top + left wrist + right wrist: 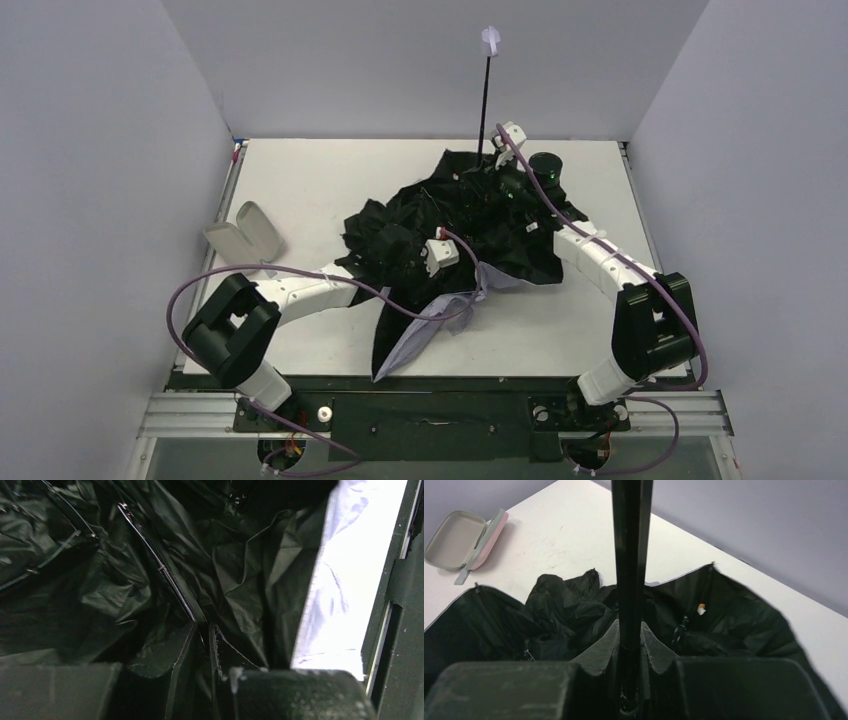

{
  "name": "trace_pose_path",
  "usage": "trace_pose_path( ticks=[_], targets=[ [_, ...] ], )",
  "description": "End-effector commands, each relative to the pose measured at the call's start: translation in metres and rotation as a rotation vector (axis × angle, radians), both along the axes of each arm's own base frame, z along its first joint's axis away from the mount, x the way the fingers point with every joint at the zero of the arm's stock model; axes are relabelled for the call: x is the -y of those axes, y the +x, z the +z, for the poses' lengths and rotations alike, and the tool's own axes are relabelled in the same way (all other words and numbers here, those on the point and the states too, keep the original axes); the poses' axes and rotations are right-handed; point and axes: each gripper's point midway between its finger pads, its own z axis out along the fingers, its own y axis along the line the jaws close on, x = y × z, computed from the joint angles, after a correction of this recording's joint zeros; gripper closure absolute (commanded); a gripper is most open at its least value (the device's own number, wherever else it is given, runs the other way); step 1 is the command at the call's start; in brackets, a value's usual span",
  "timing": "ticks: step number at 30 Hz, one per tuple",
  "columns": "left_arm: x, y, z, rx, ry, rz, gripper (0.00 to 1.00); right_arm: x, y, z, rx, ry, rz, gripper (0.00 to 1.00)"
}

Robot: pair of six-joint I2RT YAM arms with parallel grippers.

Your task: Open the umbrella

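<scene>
On the table [300, 180], centre: umbrella [450, 230] lies half spread and crumpled, black side up; a lilac flap trails toward the near edge.
shaft [485, 105]: upright at the far side of the canopy, handle [490, 40] on top.
right gripper [629, 635]: closed on the shaft low down, just above the fabric.
left gripper [204, 630]: buried in the folds, jaws nearly together around a thin rib [160, 570].
handling: likely light. Fabric looks soft, slack and slippery, giving poor purchase. Ribs are thin and would probably bend if forced sideways.
hold: the shaft is the stiff part and a good anchor. Push at the rib joints near it rather than the cloth. Runner not made out.
case [243, 238]: open, well apart at left.
</scene>
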Motion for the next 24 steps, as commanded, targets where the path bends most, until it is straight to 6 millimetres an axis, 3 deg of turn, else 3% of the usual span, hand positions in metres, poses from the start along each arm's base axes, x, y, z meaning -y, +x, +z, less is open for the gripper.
trace_pose_path(
  ticks=[1, 4, 6, 7, 9, 11, 13, 17, 22, 24],
  targets=[
    [-0.024, -0.040, -0.021, -0.196, 0.106, -0.047, 1.00, 0.022, 0.021, 0.112, 0.397, 0.068, -0.080, 1.00],
    [-0.014, -0.009, 0.029, -0.118, -0.131, -0.002, 0.88, 0.003, 0.004, 0.087, 0.346, 0.067, -0.026, 1.00],
    [-0.015, 0.012, 0.065, -0.048, -0.235, 0.016, 0.72, -0.007, -0.008, 0.079, 0.322, 0.085, -0.007, 1.00],
    [-0.015, 0.022, 0.080, -0.018, -0.265, 0.022, 0.59, -0.011, -0.012, 0.078, 0.317, 0.092, -0.002, 1.00],
    [-0.013, 0.037, 0.111, 0.056, -0.325, 0.021, 0.45, -0.018, -0.019, 0.069, 0.303, 0.087, 0.006, 1.00],
    [-0.011, 0.048, 0.134, 0.099, -0.367, 0.031, 0.37, -0.023, -0.023, 0.063, 0.293, 0.088, 0.009, 1.00],
    [-0.008, 0.056, 0.152, 0.130, -0.401, 0.042, 0.35, -0.025, -0.023, 0.059, 0.285, 0.087, 0.001, 1.00],
    [0.002, 0.068, 0.165, 0.184, -0.447, 0.062, 0.41, -0.027, -0.019, 0.058, 0.278, 0.099, -0.018, 1.00],
    [0.025, 0.081, 0.141, 0.240, -0.400, 0.120, 0.61, -0.031, -0.016, 0.058, 0.267, 0.120, -0.026, 1.00],
    [0.032, 0.085, 0.128, 0.246, -0.391, 0.121, 0.64, -0.034, -0.016, 0.058, 0.264, 0.126, -0.026, 1.00]
  ],
)
